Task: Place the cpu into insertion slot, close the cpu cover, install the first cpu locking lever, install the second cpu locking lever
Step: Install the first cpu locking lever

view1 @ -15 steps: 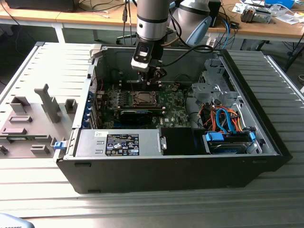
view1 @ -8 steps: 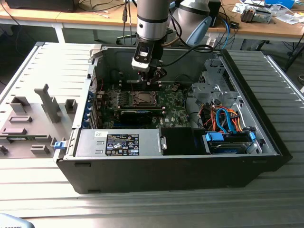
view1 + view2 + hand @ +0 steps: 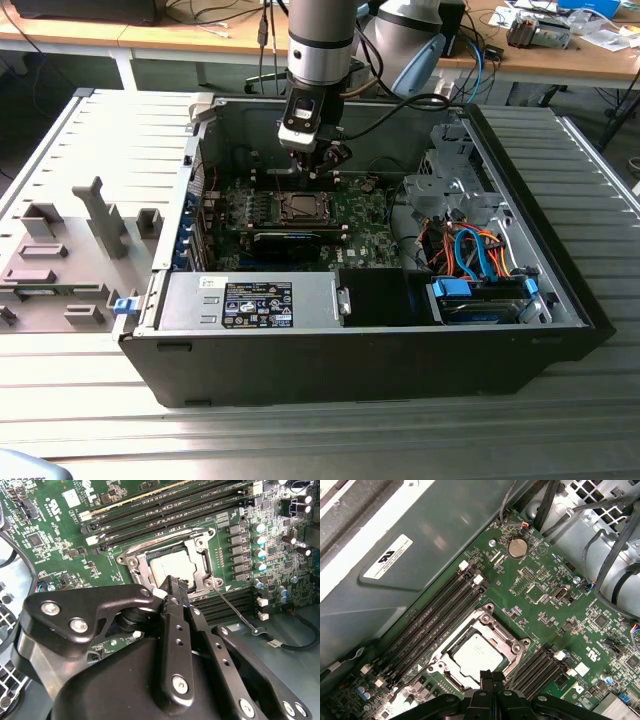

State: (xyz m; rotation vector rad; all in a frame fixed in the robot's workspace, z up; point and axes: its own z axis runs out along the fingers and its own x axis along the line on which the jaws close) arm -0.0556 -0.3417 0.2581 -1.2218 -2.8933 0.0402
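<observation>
The cpu (image 3: 476, 656) sits in the insertion slot (image 3: 451, 652) on the green motherboard (image 3: 560, 605), its pale face showing through the window of the cpu cover (image 3: 492, 630), which lies flat over it (the frame hugs the chip on all sides). In both wrist views the claw (image 3: 174, 581) hangs just above the socket's edge with its fingers (image 3: 486, 676) pressed together, pinching nothing. In the exterior view the arm (image 3: 320, 45) reaches down into the open computer case (image 3: 560, 290), which rests on the bench (image 3: 90, 400).

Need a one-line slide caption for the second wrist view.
Gripper poised at the edge of the insertion slot, cpu seated under the closed cpu cover.
</observation>
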